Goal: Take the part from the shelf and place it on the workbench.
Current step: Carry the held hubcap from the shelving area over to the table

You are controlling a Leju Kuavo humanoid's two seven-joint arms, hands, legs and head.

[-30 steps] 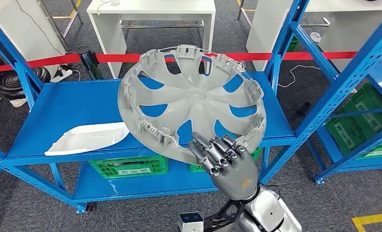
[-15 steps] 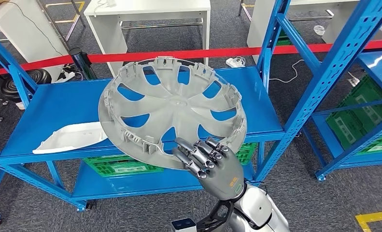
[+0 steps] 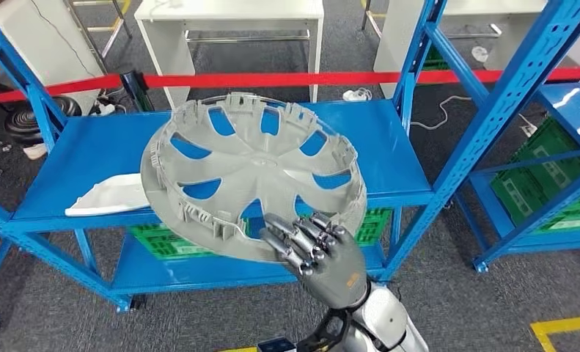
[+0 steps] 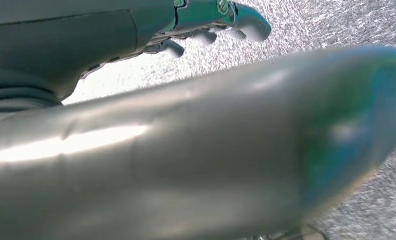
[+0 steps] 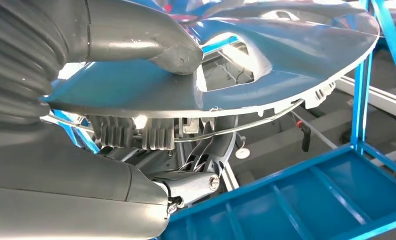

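Observation:
A large grey wheel cover (image 3: 250, 172) hangs tilted in front of the blue shelf (image 3: 81, 158), its ribbed inner side facing me. My right hand (image 3: 320, 253) grips its near rim from below, fingers spread over the inner face. In the right wrist view the thumb (image 5: 150, 35) presses on the cover's smooth outer face (image 5: 286, 45) and the fingers (image 5: 206, 150) clamp under the rim. My left hand (image 4: 211, 20) hangs over grey carpet, its fingers loosely apart and holding nothing, partly hidden behind a blurred silver surface.
A white moulded part (image 3: 111, 196) lies on the shelf's left side. Green crates (image 3: 162, 246) sit on the lower level. A second blue rack (image 3: 485, 125) with green crates (image 3: 543, 183) stands right. Red barrier tape (image 3: 272, 78) and white tables (image 3: 228, 11) lie behind.
The whole view has shifted, so the camera moved. The wheel cover stays in my right hand and now sits further left and lower against the shelf than a second ago.

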